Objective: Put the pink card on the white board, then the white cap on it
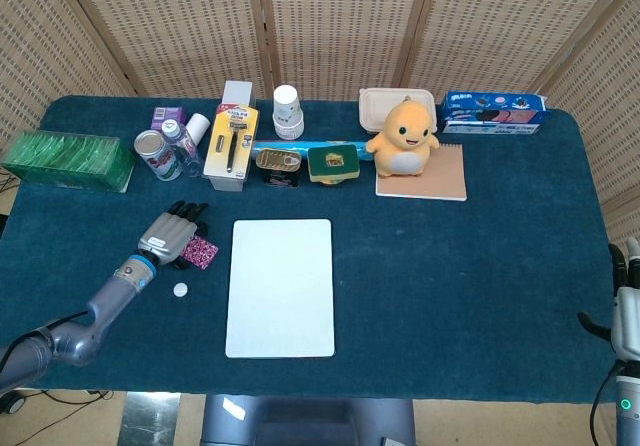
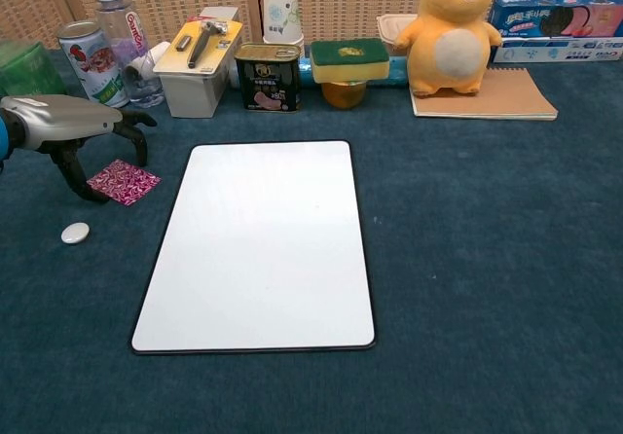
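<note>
My left hand (image 2: 68,127) poised over pink card (image 2: 123,181), fingers spread and arched downward, thumb at card's near edge, fingertip at its far edge; contact unclear, nothing held. Card flat on counter (image 1: 480,266), just left of white board (image 2: 261,244). White cap (image 2: 75,233) on counter near card, apart from hand. My right hand (image 1: 625,311) at counter's far right edge; cannot tell its state.

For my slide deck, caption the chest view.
Left hand poised over the pink card, beside the bare white board.
</note>
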`<state>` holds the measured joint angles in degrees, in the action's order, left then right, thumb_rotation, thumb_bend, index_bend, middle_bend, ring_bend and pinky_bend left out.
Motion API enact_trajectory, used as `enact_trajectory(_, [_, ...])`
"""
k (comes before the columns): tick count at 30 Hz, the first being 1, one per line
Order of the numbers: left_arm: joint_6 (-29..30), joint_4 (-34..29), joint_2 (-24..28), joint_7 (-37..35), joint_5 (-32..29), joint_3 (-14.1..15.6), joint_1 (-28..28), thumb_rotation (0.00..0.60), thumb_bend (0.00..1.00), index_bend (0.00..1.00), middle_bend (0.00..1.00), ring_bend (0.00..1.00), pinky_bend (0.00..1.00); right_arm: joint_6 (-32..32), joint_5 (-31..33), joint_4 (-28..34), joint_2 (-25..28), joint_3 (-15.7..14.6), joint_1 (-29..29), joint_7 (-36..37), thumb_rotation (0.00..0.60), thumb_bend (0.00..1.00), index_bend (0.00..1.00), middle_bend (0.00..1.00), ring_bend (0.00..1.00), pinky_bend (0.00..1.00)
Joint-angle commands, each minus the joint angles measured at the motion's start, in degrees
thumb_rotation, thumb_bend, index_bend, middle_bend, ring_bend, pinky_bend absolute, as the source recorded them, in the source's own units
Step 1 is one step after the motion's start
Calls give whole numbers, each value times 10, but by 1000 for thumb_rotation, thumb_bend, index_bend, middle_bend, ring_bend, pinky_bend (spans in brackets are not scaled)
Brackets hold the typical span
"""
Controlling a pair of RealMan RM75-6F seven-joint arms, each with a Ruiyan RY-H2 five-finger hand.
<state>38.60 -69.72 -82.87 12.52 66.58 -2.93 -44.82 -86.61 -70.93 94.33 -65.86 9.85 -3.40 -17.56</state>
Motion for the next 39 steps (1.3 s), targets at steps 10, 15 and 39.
enact_trajectory(10, [11,-9,2,20,-13,0,2,600,211,514,0,0,9,0,-2,3,2,-2,0,2,599,0,50,0,0,0])
enact_trajectory(15, [13,-16,7,27,-21,-2,1,600,212,515,0,0,9,1,-2,4,3,-2,0,2,600,0,50,0,0,0])
enact_trajectory(39, [21,-139,23,133,-40,-26,-64,600,207,515,0,0,9,3,1,13,12,-3,2,11,599,0,55,0,0,0])
